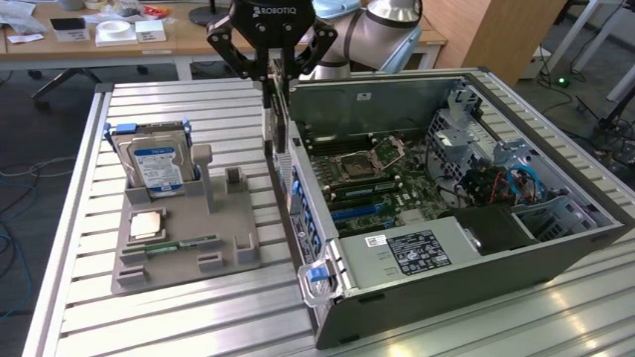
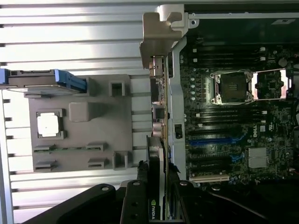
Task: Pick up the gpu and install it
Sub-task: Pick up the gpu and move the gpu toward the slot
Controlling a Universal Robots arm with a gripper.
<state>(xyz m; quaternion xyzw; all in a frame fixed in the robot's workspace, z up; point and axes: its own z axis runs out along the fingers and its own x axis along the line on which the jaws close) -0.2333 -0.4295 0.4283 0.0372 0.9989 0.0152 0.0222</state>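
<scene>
A black robot gripper (image 1: 270,73) hangs over an open computer case (image 1: 447,277) that lies on its side on a slatted aluminium table (image 1: 178,312). Its fingers are clamped on the gpu (image 1: 279,123) – a thin card held on edge, hanging straight down from the jaws, above the case's wall on the exterior view's left and clear of the table. In the wrist view the gripper (image 2: 158,189) pinches the card's dark body by its flat faces, and the gpu (image 2: 158,154) runs away from the camera to its silver end bracket (image 2: 161,30), which sits over the rim of the case rather than over the motherboard (image 2: 233,116). The step in hand looks like carrying the card to its slot. To do it well, the card likely needs to stay upright and square, its lower edge parallel to the blue expansion slots (image 1: 358,213), and the bracket lined up with the rear opening – any tilt could jam the connector. The arm (image 1: 382,30) reaches in from behind the case, with the wrist pointing straight down. To the exterior view's left, a grey tray (image 1: 189,256) holds a hard drive (image 1: 154,165) standing on edge, well apart from the gripper.
</scene>
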